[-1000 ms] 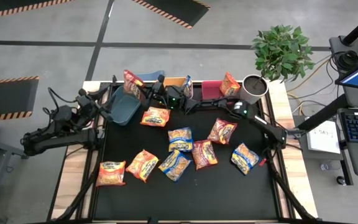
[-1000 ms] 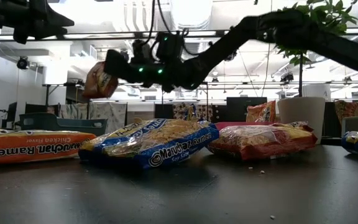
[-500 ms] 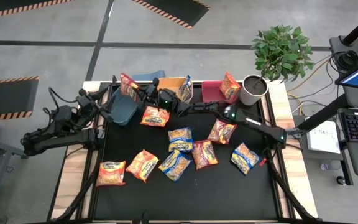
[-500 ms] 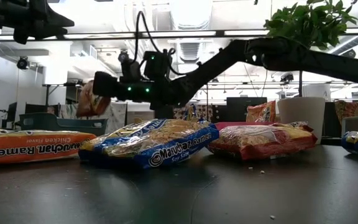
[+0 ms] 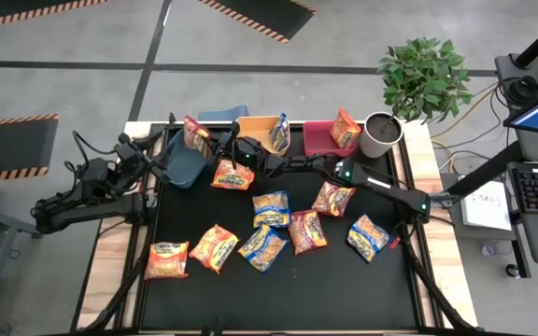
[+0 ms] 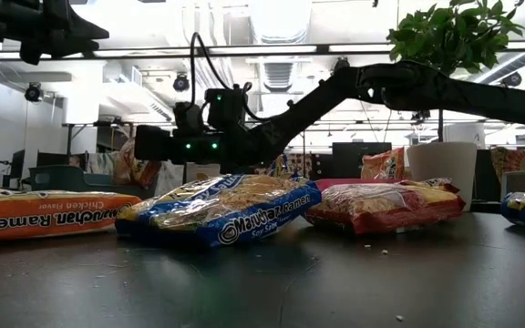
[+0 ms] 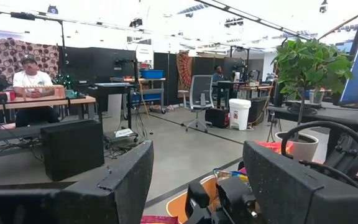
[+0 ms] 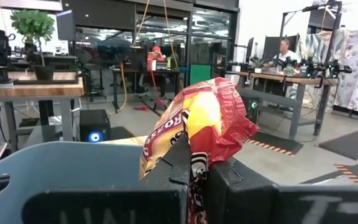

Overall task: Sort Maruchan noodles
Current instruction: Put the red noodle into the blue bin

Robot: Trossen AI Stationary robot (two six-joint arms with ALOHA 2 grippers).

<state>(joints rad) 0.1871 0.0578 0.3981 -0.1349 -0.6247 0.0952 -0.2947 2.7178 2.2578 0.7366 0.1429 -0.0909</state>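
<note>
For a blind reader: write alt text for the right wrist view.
The right gripper is shut on a red-trimmed noodle packet, held up just past the rim of a blue bin. Behind is a workshop with desks, a potted plant and seated people.

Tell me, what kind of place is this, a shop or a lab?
Probably a robotics lab or workshop. Two arms work at a table strewn with noodle packets, hazard stripes mark the concrete floor, and desks with seated people fill the room behind.
</note>
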